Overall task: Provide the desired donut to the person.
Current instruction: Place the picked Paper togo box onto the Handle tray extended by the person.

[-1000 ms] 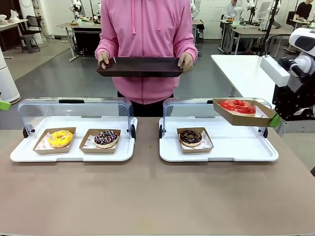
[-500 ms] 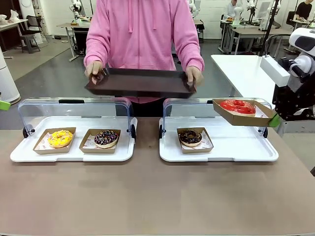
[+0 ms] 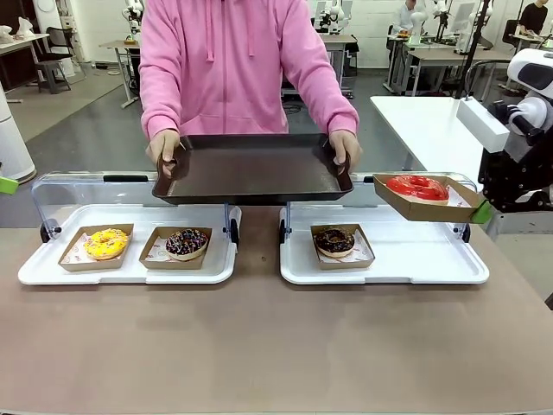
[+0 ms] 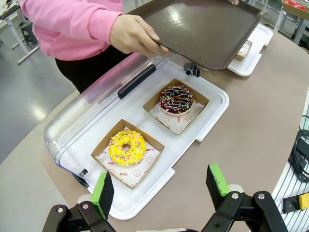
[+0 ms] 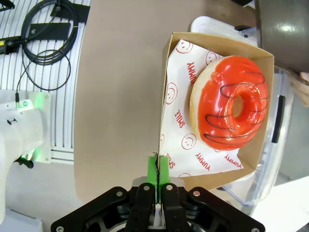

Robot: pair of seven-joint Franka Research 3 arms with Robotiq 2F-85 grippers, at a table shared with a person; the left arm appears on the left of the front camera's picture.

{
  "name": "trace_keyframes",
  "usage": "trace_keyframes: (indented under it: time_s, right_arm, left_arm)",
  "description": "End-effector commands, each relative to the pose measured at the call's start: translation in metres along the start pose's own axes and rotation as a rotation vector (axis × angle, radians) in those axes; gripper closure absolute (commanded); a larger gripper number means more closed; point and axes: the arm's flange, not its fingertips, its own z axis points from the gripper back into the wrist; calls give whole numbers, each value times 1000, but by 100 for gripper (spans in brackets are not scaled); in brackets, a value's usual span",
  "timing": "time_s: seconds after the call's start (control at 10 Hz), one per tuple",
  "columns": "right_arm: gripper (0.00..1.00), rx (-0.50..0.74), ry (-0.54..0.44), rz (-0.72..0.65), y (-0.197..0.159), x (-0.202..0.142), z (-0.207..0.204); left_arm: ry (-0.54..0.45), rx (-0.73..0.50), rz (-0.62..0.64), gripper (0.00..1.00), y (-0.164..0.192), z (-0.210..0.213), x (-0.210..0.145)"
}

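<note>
A red glazed donut (image 3: 418, 187) lies in a cardboard tray (image 3: 428, 207) that hangs above the right display case's far right corner. My right gripper (image 5: 158, 166) is shut on that cardboard tray's edge (image 5: 166, 96); the donut (image 5: 212, 116) rests on smiley-print paper. The person in the pink hoodie (image 3: 242, 60) holds a dark serving tray (image 3: 251, 169) in both hands over the gap between the two cases, just left of the red donut. My left gripper (image 4: 159, 186) is open with nothing between its fingers, above the left case's near rim.
The left white case (image 3: 34, 272) holds a yellow donut (image 3: 105, 243) and a chocolate sprinkled donut (image 3: 186, 243). In the right case (image 3: 432, 264) sits a chocolate donut (image 3: 334, 241). Both clear lids (image 3: 130, 194) stand open at the back. Bare brown table (image 3: 259, 346) lies in front.
The person has stepped closer and brought the dark tray forward and down over the cases. My right gripper and the red donut's tray have stayed put.
</note>
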Motion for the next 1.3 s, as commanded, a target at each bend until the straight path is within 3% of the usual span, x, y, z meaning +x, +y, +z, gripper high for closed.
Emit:
trace_keyframes:
  time_s: [0.0, 0.8, 1.2]
  right_arm:
    - [100, 4, 13, -5, 1, -2, -2]
    - [98, 0, 0, 0, 0, 0, 0]
    - [98, -76, 173, -39, -92, 106, 2]
  left_arm:
    - [-7, -2, 8, 0, 1, 0, -1]
    - [-7, -2, 8, 0, 1, 0, -1]
    - [-7, -2, 8, 0, 1, 0, -1]
